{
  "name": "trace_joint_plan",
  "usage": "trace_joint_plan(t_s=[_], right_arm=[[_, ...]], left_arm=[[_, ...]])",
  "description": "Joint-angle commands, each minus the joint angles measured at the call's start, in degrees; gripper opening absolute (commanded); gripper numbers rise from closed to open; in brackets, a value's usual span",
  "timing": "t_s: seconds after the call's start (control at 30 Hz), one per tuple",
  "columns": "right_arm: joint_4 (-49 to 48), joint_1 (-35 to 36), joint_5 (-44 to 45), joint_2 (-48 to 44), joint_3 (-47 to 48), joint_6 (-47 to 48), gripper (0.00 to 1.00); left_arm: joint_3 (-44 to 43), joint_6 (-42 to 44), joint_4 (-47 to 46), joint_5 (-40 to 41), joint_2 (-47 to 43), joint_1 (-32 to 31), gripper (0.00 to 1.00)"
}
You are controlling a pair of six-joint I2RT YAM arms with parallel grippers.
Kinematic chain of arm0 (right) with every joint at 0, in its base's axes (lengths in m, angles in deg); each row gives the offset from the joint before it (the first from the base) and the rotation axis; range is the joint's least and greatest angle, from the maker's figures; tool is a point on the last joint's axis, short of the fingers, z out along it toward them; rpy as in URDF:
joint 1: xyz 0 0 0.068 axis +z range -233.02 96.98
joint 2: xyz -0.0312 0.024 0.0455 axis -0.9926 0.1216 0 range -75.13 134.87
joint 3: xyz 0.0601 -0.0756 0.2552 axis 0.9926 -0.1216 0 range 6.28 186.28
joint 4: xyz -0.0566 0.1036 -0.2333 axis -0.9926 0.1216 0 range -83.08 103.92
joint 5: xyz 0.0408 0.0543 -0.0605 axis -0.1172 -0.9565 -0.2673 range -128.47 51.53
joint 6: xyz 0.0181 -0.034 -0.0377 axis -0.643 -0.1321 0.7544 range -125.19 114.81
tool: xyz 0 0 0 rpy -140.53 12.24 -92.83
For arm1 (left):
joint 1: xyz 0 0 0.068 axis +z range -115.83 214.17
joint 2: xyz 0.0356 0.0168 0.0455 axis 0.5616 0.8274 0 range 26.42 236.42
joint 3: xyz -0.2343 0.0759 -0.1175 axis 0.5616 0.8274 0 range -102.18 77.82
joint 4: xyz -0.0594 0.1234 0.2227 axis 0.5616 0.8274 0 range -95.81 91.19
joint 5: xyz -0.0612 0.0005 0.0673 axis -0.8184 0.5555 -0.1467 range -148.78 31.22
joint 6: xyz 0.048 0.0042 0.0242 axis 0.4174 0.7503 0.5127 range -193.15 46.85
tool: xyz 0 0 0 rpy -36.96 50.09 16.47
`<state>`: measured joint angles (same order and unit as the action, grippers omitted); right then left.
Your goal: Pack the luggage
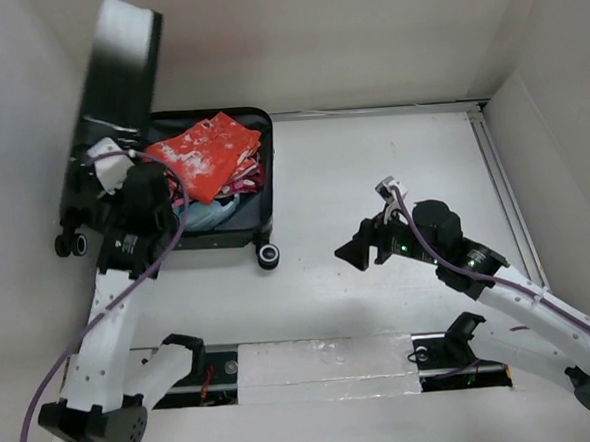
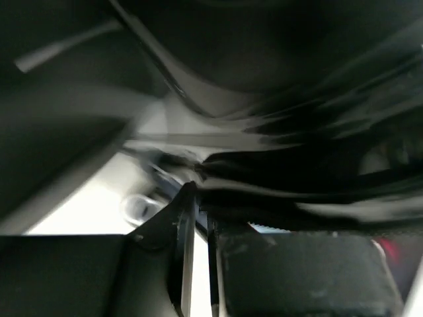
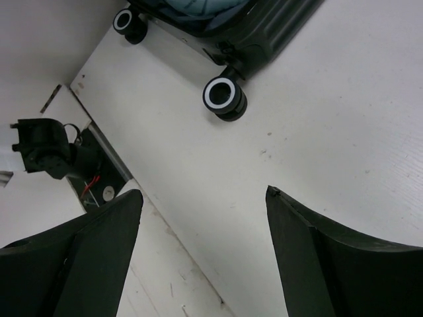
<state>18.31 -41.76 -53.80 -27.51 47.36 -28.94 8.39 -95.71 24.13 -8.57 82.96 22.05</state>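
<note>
The luggage (image 1: 116,82) lies open at the far left, its black-to-white lid standing upright against the left wall. Its base (image 1: 264,173) holds a red patterned cloth (image 1: 206,151) on top of other clothes. My left gripper (image 1: 120,184) is at the hinge side between lid and base. In the blurred left wrist view its jaws (image 2: 197,191) are almost together, tips against a dark edge of the luggage (image 2: 297,165). My right gripper (image 1: 355,249) is open and empty above bare table. In the right wrist view it (image 3: 201,191) faces the luggage's near corner (image 3: 264,33).
A luggage wheel (image 1: 268,256) sticks out at the base's near right corner, and shows in the right wrist view (image 3: 223,97). White walls close in the table on three sides. A metal rail (image 1: 499,168) runs along the right. The arm bases sit on a front strip (image 1: 324,369).
</note>
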Motion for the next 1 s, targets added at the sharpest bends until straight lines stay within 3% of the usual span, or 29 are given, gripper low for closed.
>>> trace_joint_plan(t_s=[0.0,0.03,0.07,0.1,0.13,0.17,0.23,0.27,0.33,0.4,0.47,0.63,0.67,0.73,0.83,0.9,0.93,0.97], right_arm=[[-3.7,0.4,1.9,0.9,3.6,0.4,0.81],[-3.7,0.4,1.9,1.5,3.6,-0.3,0.81],[-3.7,0.4,3.6,1.5,4.9,-0.3,0.81],[-3.7,0.4,5.4,1.5,4.9,-0.9,0.81],[-3.7,0.4,5.4,2.0,5.6,-0.9,0.81],[-3.1,0.4,7.1,2.0,6.3,-1.4,0.81],[-3.0,0.4,9.0,2.7,7.0,-2.0,0.81],[-2.5,0.4,9.9,2.7,7.0,-2.0,0.81],[-2.5,0.4,12.3,3.3,7.7,-2.0,0.81],[-2.5,0.4,14.4,5.6,8.4,-2.0,0.81],[-2.5,0.4,14.9,7.4,9.8,-2.5,0.81],[-1.3,0.4,19.8,7.9,12.3,-2.5,0.8],[-1.3,0.4,20.8,7.9,12.9,-2.5,0.8],[0.1,0.4,22.4,6.7,12.9,-2.5,0.76],[0.7,0.4,24.6,5.2,12.4,-3.1,0.66],[0.2,0.4,26.1,4.3,11.0,-3.1,0.59],[0.2,0.4,26.8,4.3,10.4,-3.1,0.41],[0.2,0.4,26.8,4.3,10.4,-3.1,0.32]], left_arm=[[8.0,-2.9,-11.0,-24.6,-1.6,-6.1,0.0],[9.7,-1.6,-12.4,-36.2,-1.6,-6.1,0.0],[12.2,-0.1,-13.7,-42.1,-0.8,-6.1,0.07],[12.8,2.2,-14.5,-51.3,0.8,-6.1,0.3],[12.8,3.1,-15.5,-51.4,1.4,-6.1,0.42],[13.4,4.3,-15.5,-57.8,1.4,-6.1,0.51],[12.0,6.3,-16.1,-62.7,1.9,-6.1,0.63],[11.3,8.7,-16.1,-69.5,1.9,-6.1,0.8],[7.7,11.0,-15.1,-76.6,5.1,-6.1,0.97],[4.9,14.2,-11.7,-89.1,8.7,-6.1,1.0],[2.6,14.2,-11.7,-92.7,13.5,-9.0,1.0],[-7.9,17.7,-8.6,-93.3,24.0,-27.1,1.0],[-13.4,19.9,-7.6,-92.0,27.3,-32.0,1.0],[-17.7,20.8,-6.6,-89.6,28.9,-34.6,1.0],[-20.3,18.6,-12.4,-88.8,27.6,-31.9,1.0],[-19.8,15.0,-16.6,-81.0,24.4,-26.2,1.0],[-18.1,10.7,-21.4,-74.6,22.0,-23.7,1.0],[-18.1,8.1,-23.5,-71.3,22.0,-20.8,1.0]])
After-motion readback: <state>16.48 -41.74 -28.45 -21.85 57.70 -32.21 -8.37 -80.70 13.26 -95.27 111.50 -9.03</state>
